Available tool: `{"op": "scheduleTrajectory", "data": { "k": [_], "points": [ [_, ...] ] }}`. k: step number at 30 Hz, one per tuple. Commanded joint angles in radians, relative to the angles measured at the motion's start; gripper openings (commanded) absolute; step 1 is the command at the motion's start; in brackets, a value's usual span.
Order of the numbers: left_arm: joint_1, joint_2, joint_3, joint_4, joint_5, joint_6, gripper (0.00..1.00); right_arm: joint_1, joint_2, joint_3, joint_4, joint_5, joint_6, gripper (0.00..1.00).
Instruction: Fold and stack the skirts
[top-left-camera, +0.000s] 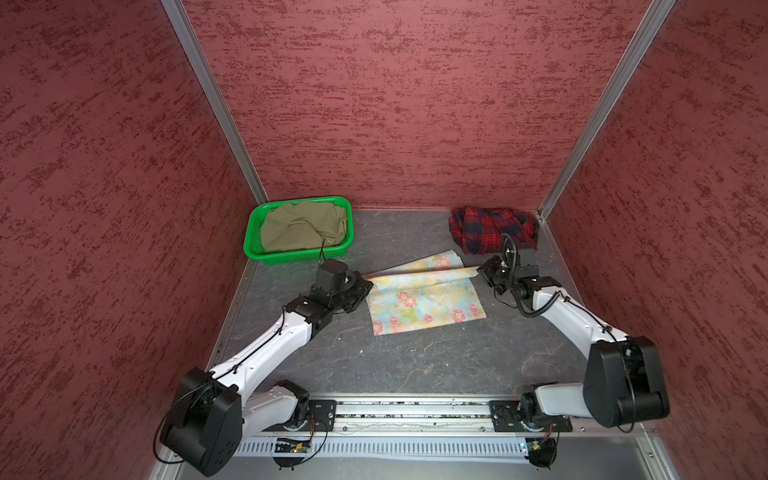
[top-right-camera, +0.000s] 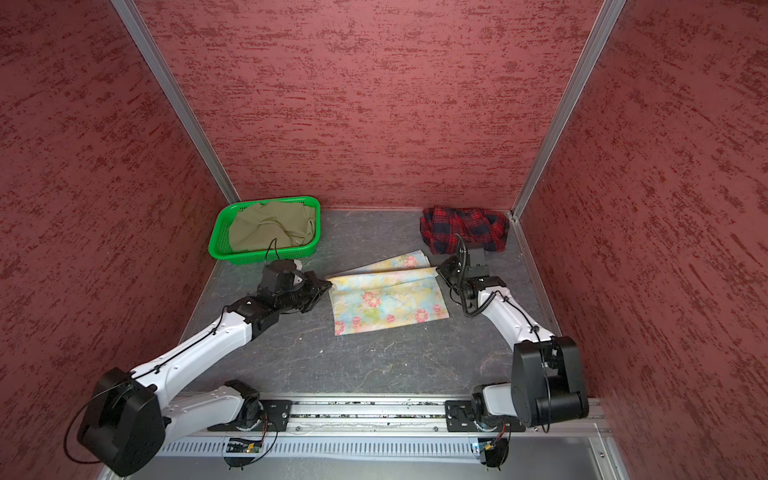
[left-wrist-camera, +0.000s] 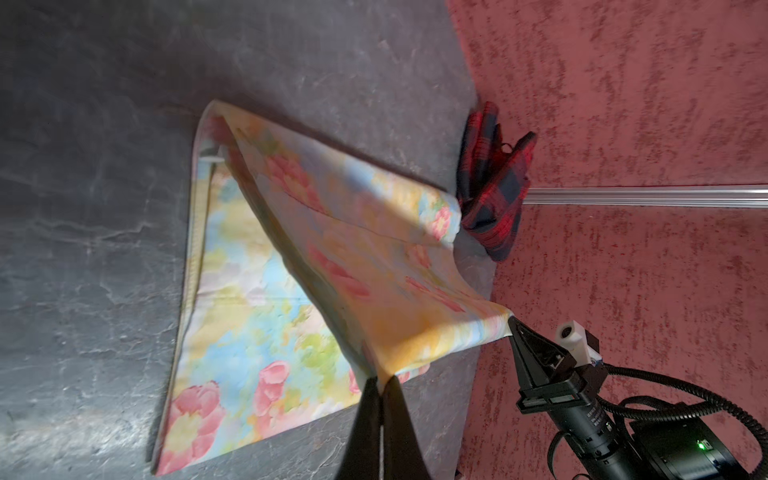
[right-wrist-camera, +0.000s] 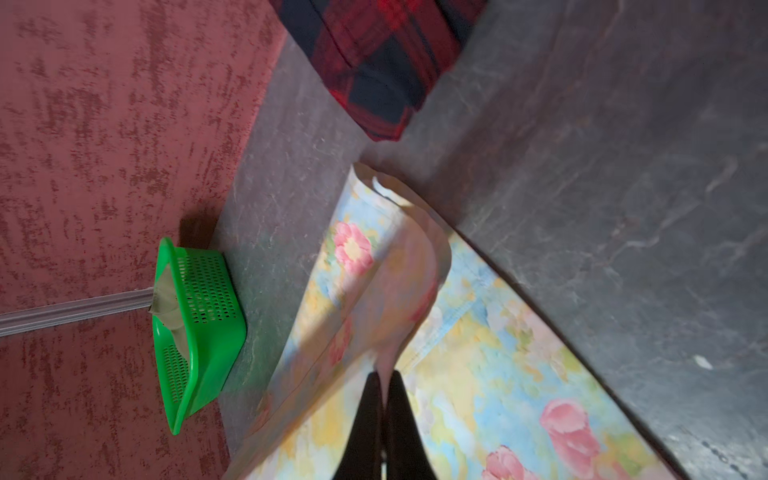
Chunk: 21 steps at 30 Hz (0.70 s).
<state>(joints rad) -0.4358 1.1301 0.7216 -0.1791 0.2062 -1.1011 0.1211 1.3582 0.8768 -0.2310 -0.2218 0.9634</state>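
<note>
Pastel skirt, folded edge pinched by left end effector and right end effector, bare table around

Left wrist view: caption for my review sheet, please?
Left gripper and right gripper each pinch the floral skirt's raised edge.

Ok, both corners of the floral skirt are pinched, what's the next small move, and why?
Probably carry both corners together toward the near hem: left fingers and right fingers are shut on a raised edge of the floral skirt, whose near half lies flat.
</note>
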Motion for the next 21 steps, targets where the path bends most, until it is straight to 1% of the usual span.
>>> {"op": "scheduleTrajectory", "data": {
  "k": [1,5,9,12,16,18,21],
  "points": [
    [0.002,-0.036,0.040,-0.079,-0.017,0.064,0.00,-0.005,-0.056,0.071,-0.083,0.051,-0.046,0.00],
    [-0.039,-0.088,0.030,-0.104,-0.049,0.062,0.00,-0.005,-0.134,0.068,-0.139,0.071,-0.067,0.00],
    [-0.102,-0.135,-0.030,-0.129,-0.099,0.033,0.00,-0.005,-0.212,0.002,-0.181,0.076,-0.079,0.00],
    [-0.168,-0.159,-0.109,-0.116,-0.136,-0.009,0.00,-0.005,-0.270,-0.082,-0.195,0.065,-0.073,0.00],
    [-0.254,-0.148,-0.235,-0.083,-0.192,-0.071,0.00,-0.005,-0.335,-0.241,-0.189,0.052,-0.051,0.00],
    [-0.260,-0.125,-0.298,-0.030,-0.186,-0.096,0.00,-0.003,-0.355,-0.327,-0.182,0.049,-0.039,0.00],
    [-0.267,-0.095,-0.339,0.017,-0.189,-0.115,0.00,-0.003,-0.387,-0.430,-0.181,0.063,-0.031,0.00]
  ]
}}
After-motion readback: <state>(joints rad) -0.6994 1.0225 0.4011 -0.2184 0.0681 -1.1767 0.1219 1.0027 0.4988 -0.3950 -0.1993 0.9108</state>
